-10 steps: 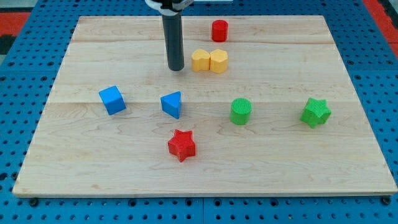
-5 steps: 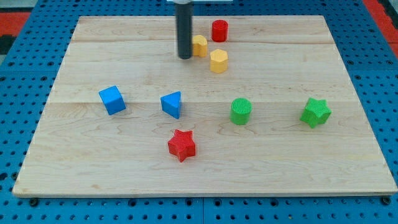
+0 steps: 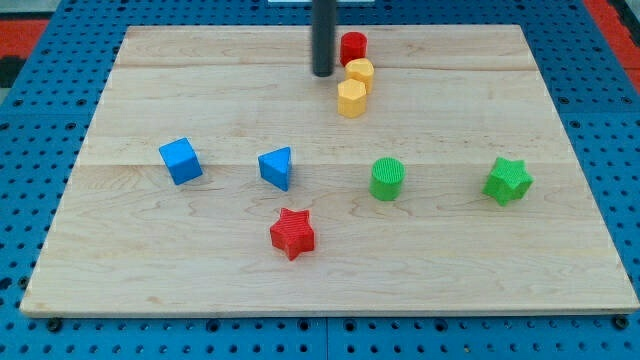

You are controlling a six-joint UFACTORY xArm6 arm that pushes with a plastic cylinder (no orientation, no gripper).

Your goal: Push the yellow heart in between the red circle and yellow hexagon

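Yellow heart-shaped plastic block (image 3: 360,72), the piece we are to place, sits near the view's top of the pale wooden board (image 3: 150,270), wedged in line between the red round plastic block (image 3: 352,47) above it and the yellow hexagonal plastic block (image 3: 351,99) below it, and it seems to touch or nearly touch both. Our dark rod ends at my tip (image 3: 322,74), which stands just to the view's left of the heart, close beside it; we cannot tell whether it is in contact. We have no fingers to spread or close, only this bare rod, so nothing is pinched or held. We judge the push to be almost finished: the heart already lies in the gap, so any further nudge toward the view's right should be slight, aimed at the heart's middle so it does not spin or shoulder the hexagon aside, and we should keep clear of the red circle. As for containers, we see none on the board, no tray, bowl or bin, so nothing is held inside anything; every block rests loose on the wood.
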